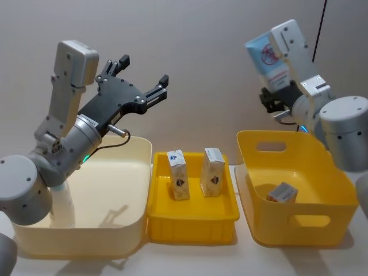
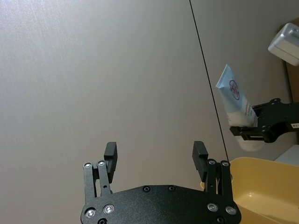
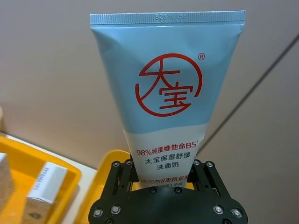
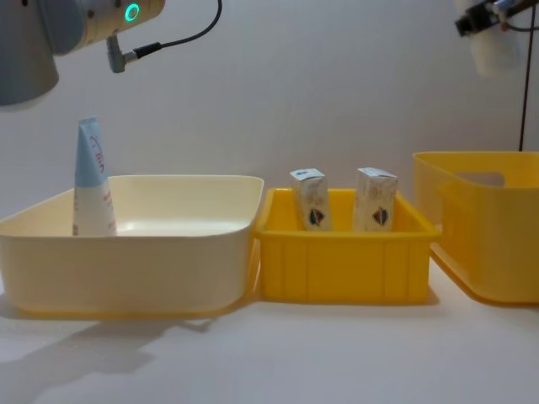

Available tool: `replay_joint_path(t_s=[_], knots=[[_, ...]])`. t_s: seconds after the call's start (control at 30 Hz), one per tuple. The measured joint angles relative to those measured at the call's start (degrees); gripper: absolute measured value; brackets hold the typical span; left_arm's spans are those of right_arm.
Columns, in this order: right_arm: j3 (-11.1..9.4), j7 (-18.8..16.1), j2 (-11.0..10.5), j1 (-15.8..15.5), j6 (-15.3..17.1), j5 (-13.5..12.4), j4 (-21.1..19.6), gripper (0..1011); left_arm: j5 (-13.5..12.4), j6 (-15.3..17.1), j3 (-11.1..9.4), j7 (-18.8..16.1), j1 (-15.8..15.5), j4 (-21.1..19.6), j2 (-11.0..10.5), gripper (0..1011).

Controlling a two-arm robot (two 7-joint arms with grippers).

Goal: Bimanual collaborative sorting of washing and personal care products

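My right gripper is shut on the lower end of a pale blue-and-white tube with red lettering, held upright high above the yellow basket. In the right wrist view the tube rises from between the fingers. My left gripper hangs open and holds nothing, raised above the cream tub. A second tube stands in that tub's left corner. Two white cartons stand in the small yellow tray. One carton lies in the basket.
The three containers stand in a row on the white table: cream tub left, yellow tray in the middle, yellow basket right. A plain wall is behind, with a thin black cable running down it.
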State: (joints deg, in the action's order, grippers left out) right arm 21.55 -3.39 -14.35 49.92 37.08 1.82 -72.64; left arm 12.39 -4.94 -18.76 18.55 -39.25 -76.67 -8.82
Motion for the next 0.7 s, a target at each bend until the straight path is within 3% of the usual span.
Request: replay_joint_path(t_s=[0.53, 0.7], knots=[[-2.65, 5.93, 0.95, 0.68, 7.98, 2.8, 6.19, 510, 0.0, 0.0, 0.0, 0.0, 0.0, 0.0, 0.0, 1003], [-3.11, 6.82, 1.16, 0.84, 9.32, 3.25, 7.88, 627, 0.0, 0.0, 0.0, 0.0, 0.0, 0.0, 0.0, 1003]])
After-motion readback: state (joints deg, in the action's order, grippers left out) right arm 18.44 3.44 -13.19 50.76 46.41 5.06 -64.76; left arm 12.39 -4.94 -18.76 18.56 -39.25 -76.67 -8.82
